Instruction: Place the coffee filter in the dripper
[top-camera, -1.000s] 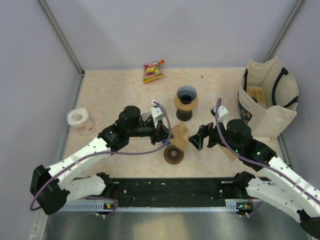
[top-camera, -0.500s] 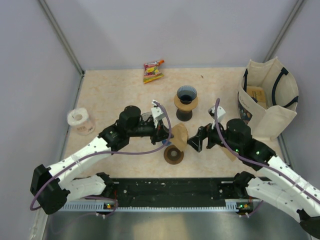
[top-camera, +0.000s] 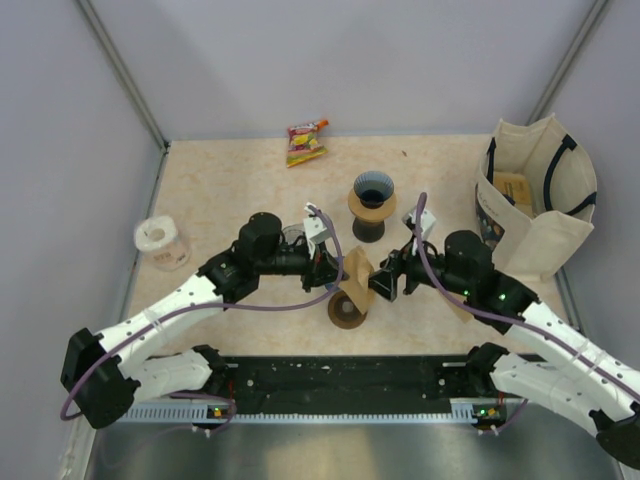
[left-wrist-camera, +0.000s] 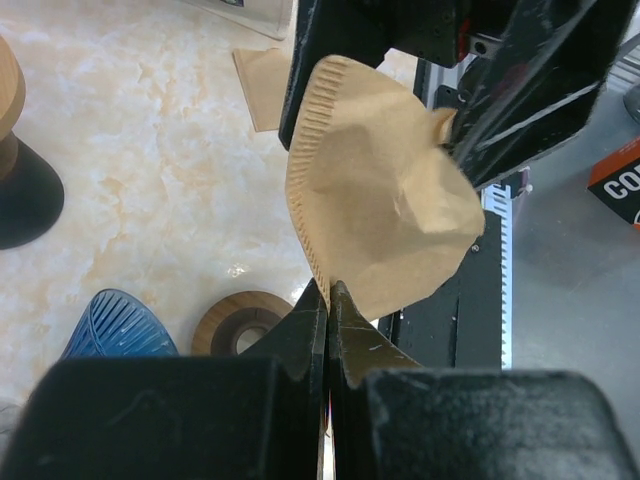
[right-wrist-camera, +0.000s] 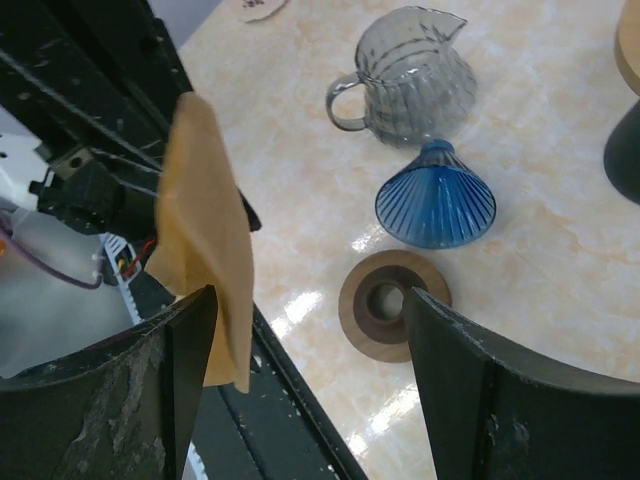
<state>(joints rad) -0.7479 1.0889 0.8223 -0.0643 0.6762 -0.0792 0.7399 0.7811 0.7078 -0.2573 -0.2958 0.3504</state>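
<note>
While coffee filter (left-wrist-camera: 375, 220) stays pinched, right end effector (top-camera: 388, 276) has advanced.

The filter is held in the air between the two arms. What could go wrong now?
The left gripper pinches the filter only at its edge, and the paper is creased; if the open right gripper closes on it, it may crumple further or slip. The blue dripper seems to lie on its side, so the filter cannot go in yet.

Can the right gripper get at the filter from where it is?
Probably yes. The right gripper is open and faces the filter, which the left gripper pinches in the air. Nothing sits between them, though the filter lies to one side of its gap.
</note>
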